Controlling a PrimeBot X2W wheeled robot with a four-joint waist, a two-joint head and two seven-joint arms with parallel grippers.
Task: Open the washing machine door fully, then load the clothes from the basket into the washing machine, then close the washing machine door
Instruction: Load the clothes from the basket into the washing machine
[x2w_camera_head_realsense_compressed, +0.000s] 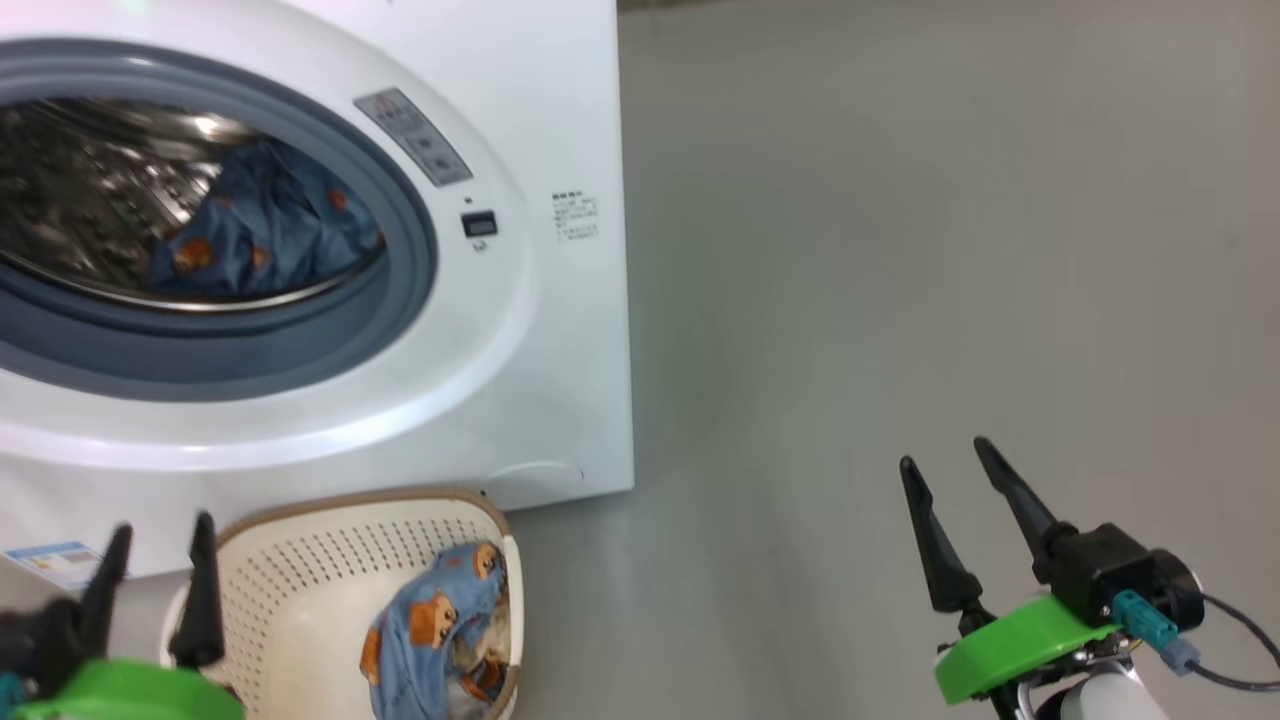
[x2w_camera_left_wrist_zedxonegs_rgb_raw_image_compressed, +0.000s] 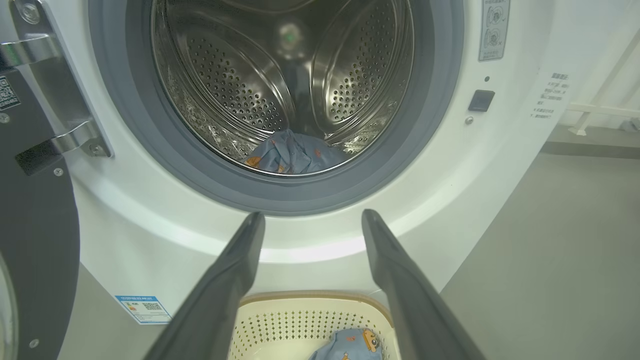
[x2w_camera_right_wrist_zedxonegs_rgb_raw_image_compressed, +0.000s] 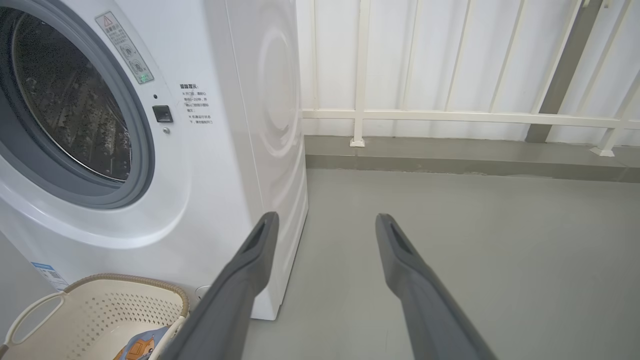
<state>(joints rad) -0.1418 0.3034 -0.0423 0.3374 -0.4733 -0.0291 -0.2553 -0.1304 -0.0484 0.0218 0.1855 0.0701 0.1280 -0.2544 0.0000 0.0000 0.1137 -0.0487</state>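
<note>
Mostly cropped: washing machine door (x2w_camera_left_wrist_zedxonegs_rgb_raw_image_compressed: 40, 250); clothes (x2w_camera_head_realsense_compressed: 430, 630) half-hidden in basket (x2w_camera_head_realsense_compressed: 320, 580).

Grey floor (x2w_camera_right_wrist_zedxonegs_rgb_raw_image_compressed: 450, 240) meets a white panelled wall (x2w_camera_right_wrist_zedxonegs_rgb_raw_image_compressed: 425, 60) with cream railing (x2w_camera_right_wrist_zedxonegs_rgb_raw_image_compressed: 450, 116).

A bare laundry corner — white washing machine (x2w_camera_right_wrist_zedxonegs_rgb_raw_image_compressed: 220, 165), grey floor (x2w_camera_right_wrist_zedxonegs_rgb_raw_image_compressed: 475, 250), pale railing (x2w_camera_right_wrist_zedxonegs_rgb_raw_image_compressed: 450, 116) behind.

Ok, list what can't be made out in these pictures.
- washing machine door: left wrist view, mostly cut off by the left edge.
- clothes in the basket: head view, cut off by the bottom edge; amount left unclear.
- printed notice: head view, text too small to read.
</note>
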